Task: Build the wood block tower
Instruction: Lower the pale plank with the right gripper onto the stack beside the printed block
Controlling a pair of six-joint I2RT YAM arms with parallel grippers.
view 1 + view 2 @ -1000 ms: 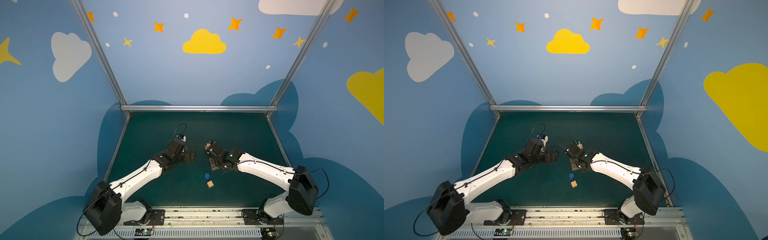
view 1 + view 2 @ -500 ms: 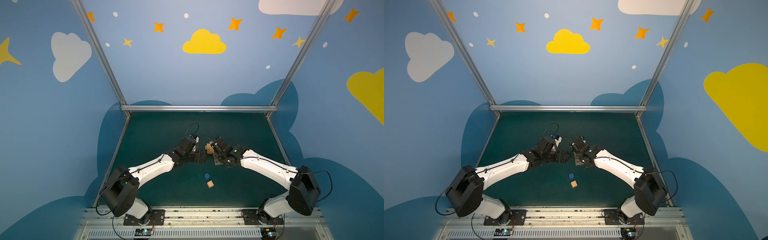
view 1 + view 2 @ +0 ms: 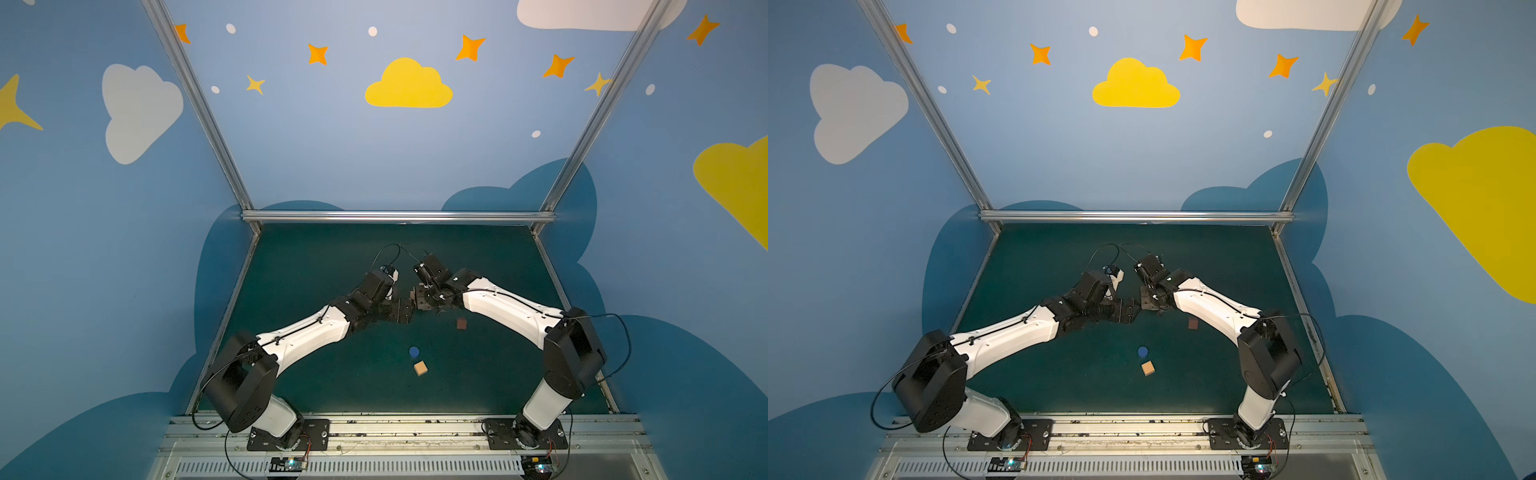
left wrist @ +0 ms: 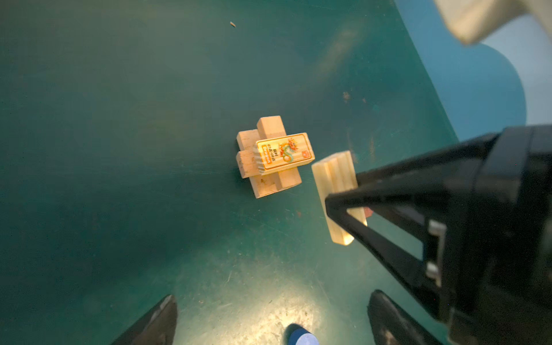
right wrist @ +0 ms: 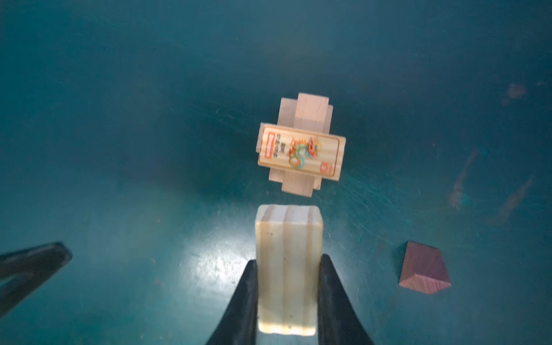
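Currently held: the right gripper [image 5: 288,263] is clenched on a plain wooden bar [image 5: 288,236], its fingers on the two long side faces. The bar's far half sticks out past the fingertips.
Left gripper [image 4: 273,298]: spread wide with nothing in it, hovering near the tower.
Wood block tower [image 4: 273,155]: stands mid-table on the green mat [image 3: 311,270], between the two grippers. It is made of crosswise layers of tan bars, and the held bar is just beside it, not touching.
Loose pieces: the dark reddish-brown wedge [image 3: 461,323] lies to the right. The blue round piece [image 3: 413,351] and the tan cube [image 3: 420,368] lie nearer the robot bases.
Handling: the bars look light, stiff and smooth, with flat faces that suit a pinch. A grip across the long sides near mid-length would probably keep a bar level.
Fragility: the tower seems loosely stacked, so a sideways nudge could scatter it. A straight, gentle lowering looks wise.
Writing: the dragon-labelled bar [image 5: 301,150] on top has an orange-framed sticker with a coloured dragon and an orange band reading "Dragon". The smaller characters and the figure in the corner square are too blurred to read.
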